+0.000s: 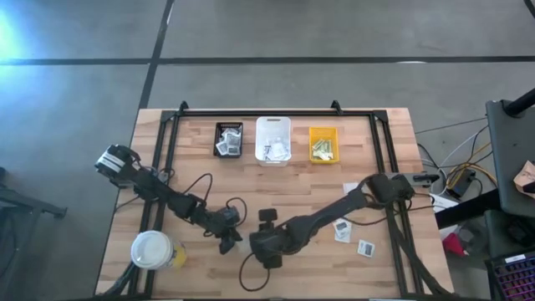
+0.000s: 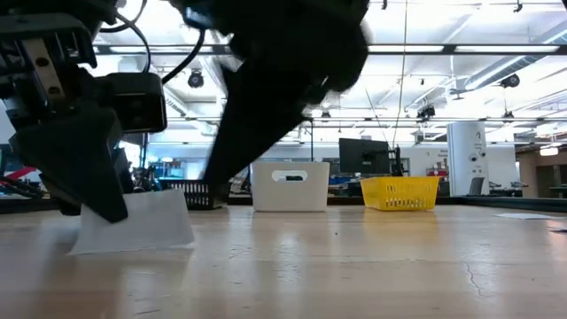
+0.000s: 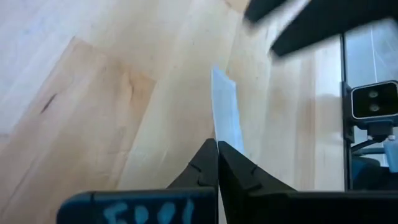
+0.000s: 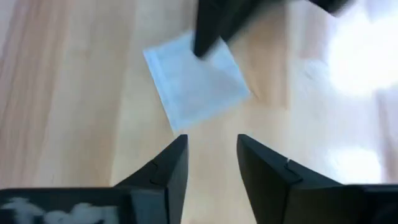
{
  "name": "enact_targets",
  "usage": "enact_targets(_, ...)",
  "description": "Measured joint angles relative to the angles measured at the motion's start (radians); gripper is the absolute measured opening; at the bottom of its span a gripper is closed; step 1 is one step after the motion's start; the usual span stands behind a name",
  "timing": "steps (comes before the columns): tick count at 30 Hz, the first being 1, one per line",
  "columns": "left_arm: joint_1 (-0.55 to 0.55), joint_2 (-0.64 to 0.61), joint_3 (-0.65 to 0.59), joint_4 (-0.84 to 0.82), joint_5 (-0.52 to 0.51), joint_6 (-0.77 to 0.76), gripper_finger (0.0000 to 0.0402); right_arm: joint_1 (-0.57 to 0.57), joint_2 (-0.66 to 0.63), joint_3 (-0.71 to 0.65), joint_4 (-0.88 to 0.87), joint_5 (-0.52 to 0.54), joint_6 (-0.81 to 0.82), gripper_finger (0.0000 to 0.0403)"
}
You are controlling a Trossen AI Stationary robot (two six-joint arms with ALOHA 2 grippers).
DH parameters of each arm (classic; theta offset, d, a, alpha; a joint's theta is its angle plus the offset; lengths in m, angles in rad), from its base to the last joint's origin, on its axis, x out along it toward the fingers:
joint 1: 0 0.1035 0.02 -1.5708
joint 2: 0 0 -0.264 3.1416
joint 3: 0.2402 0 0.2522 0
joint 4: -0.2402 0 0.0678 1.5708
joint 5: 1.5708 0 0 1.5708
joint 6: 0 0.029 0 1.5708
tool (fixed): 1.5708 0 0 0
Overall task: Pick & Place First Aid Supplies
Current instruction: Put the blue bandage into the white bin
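1. Left gripper (image 3: 217,163) is pinched tight on a white packet (image 4: 196,79) at the table's (image 1: 351,267) near-middle.
2. Right gripper (image 4: 211,162) hangs beside it, fingers apart.
3. Next, I'd guess: lift it to a bin (image 1: 273,140).

Overhead sees the whole table (image 1: 334,251); low looks level across it; wrist cameras hover close above.

Black bin (image 1: 228,139) contents — too small.

Bright overhead room lights; low view backlit, near arms perhaps motion-blurred.
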Motion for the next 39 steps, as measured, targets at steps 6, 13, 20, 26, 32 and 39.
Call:
enact_targets(6, 0.017, -0.045, -0.001, -0.023, -0.015, 0.061, 0.0000, 0.000, -0.084, -0.001, -0.213, 0.042, 0.104, 0.0154)
enact_targets(13, 0.070, -0.151, -0.015, -0.061, -0.025, 0.147, 0.0000, 0.026, -0.150, -0.017, -0.389, 0.199, 0.137, 0.0143)
enact_targets(20, 0.145, -0.292, -0.017, -0.144, -0.041, 0.256, 0.0000, 0.048, -0.177, -0.049, -0.537, 0.269, 0.216, 0.0121)
enact_targets(26, 0.239, -0.409, -0.015, -0.138, -0.068, 0.363, 0.0000, 0.050, -0.246, -0.159, -0.551, 0.288, 0.255, 0.0102)
enact_targets(32, 0.353, -0.470, -0.015, -0.121, -0.119, 0.460, 0.0000, 0.054, -0.404, -0.343, -0.546, 0.334, 0.408, 0.0076)
enact_targets(39, 0.527, -0.440, -0.013, -0.022, -0.123, 0.526, 0.0000, 0.057, -0.612, -0.573, -0.427, 0.393, 0.599, 0.0049)
